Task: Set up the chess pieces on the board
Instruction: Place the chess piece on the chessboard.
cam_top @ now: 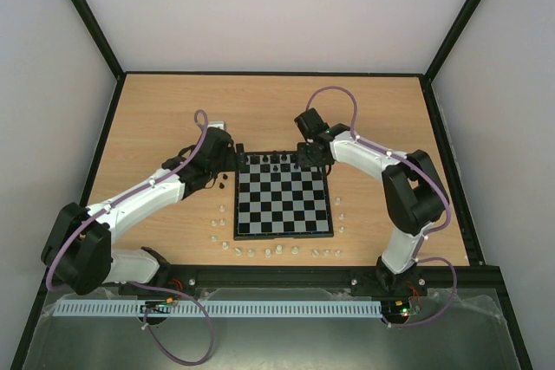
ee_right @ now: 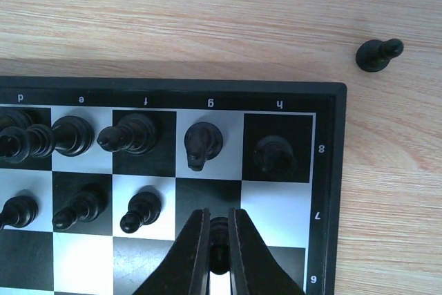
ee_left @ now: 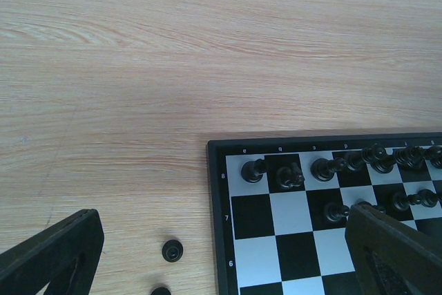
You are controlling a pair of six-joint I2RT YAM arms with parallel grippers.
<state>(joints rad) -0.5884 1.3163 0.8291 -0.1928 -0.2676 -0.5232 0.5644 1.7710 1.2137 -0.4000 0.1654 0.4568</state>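
The wooden table (cam_top: 156,110) carries the chessboard (cam_top: 284,210), set centrally between the two arms. The left tool (ee_left: 222,240) hovers at the board's far-left corner with its fingers wide apart and nothing between them. The right tool (ee_right: 219,243) is over the far-right corner, its fingers clamped on a black pawn (ee_right: 219,227) at square g7. Black chess pieces (ee_right: 128,136) stand along the far rank, with further pawns on the next rank. A stray pawn (ee_right: 378,53) sits on the table beyond the far-right corner. Two loose black pieces (ee_left: 173,250) rest just beside the left edge. White pieces (cam_top: 251,251) are scattered around the near edge.
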